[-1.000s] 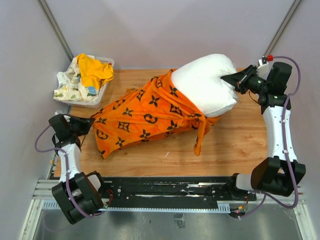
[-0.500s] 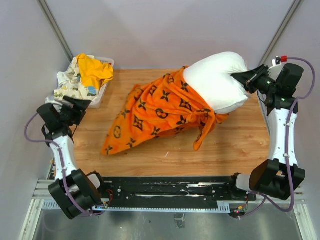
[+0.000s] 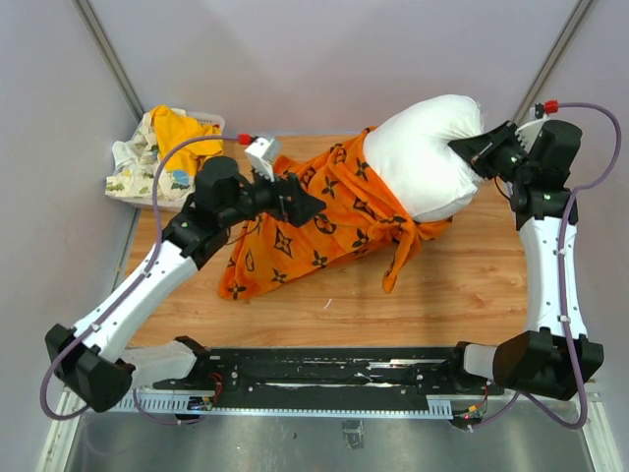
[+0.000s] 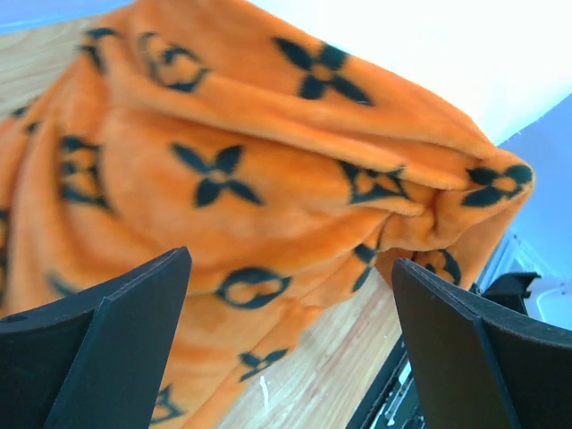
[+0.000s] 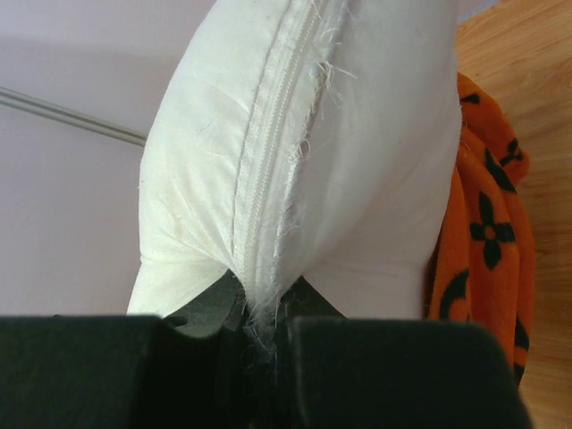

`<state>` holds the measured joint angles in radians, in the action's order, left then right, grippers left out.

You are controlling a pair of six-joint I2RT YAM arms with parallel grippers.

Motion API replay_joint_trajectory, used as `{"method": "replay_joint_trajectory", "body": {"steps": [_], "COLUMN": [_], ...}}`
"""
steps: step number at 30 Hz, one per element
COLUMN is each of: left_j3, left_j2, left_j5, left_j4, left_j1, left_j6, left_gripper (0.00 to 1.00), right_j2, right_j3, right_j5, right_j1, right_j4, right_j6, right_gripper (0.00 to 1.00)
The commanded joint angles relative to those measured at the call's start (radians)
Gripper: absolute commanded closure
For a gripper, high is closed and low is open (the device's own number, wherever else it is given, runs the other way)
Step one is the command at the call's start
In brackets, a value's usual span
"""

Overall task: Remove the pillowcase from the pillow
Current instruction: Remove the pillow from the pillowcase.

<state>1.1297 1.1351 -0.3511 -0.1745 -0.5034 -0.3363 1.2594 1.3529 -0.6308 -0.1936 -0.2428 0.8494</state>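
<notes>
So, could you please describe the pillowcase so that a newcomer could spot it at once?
Find the wooden table; a soft bundle lies across it. The pillowcase is the bright-orange fabric with the plain white pillow sticking out of its right end. Its black flower and monogram prints set it apart from the plain yellow cloth at the far left corner.

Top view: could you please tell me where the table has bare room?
Widest bare wood on the table: near right, between the pillowcase tail and the rail. A narrower strip runs near-left of the pillowcase. Crowded: far left by the bin and left tool; far right by the pillow and right tool.
</notes>
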Motion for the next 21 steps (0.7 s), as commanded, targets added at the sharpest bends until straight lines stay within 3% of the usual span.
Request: {"method": "replay_joint_trajectory", "body": {"steps": [1, 5, 9, 11, 13, 14, 18, 21], "left_j3": [0.074, 0.125, 0.101, 0.084, 0.074, 0.069, -0.022, -0.171], "left_j2": [0.125, 0.242, 0.278, 0.27, 0.256, 0.247, 0.145, 0.007], "left_j5": [0.122, 0.297, 0.322, 0.361, 0.418, 0.457, 0.584, 0.528], "left_j4": [-0.046, -0.082, -0.047, -0.042, -0.056, -0.072, -0.121, -0.122], "left_j1": [-0.166, -0.282, -0.288, -0.288, -0.288, -0.288, -0.214, 0.008], "left_j6": [0.112, 0.097, 0.079, 0.08, 0.087, 0.089, 0.012, -0.119], "left_gripper": [0.01, 0.01, 0.13, 0.32, 0.78, 0.96, 1.0, 1.0], "right_j2": [-0.024, -0.023, -0.027, -0.03, -0.032, -0.031, -0.032, -0.04], "right_j3": [0.033, 0.031, 0.03, 0.026, 0.019, 0.016, 0.008, -0.019], "right_j5": [0.031, 0.03, 0.022, 0.023, 0.025, 0.024, 0.011, -0.012], "right_j1": [0.049, 0.067, 0.07, 0.069, 0.069, 0.069, 0.055, 0.018], "right_j4": [0.033, 0.035, 0.03, 0.023, 0.027, 0.03, 0.042, 0.085], "right_j6": [-0.032, -0.033, -0.046, -0.055, -0.059, -0.059, -0.054, -0.015], "right_gripper": [0.99, 0.98, 0.97, 0.97, 0.97, 0.97, 0.97, 0.97]}}
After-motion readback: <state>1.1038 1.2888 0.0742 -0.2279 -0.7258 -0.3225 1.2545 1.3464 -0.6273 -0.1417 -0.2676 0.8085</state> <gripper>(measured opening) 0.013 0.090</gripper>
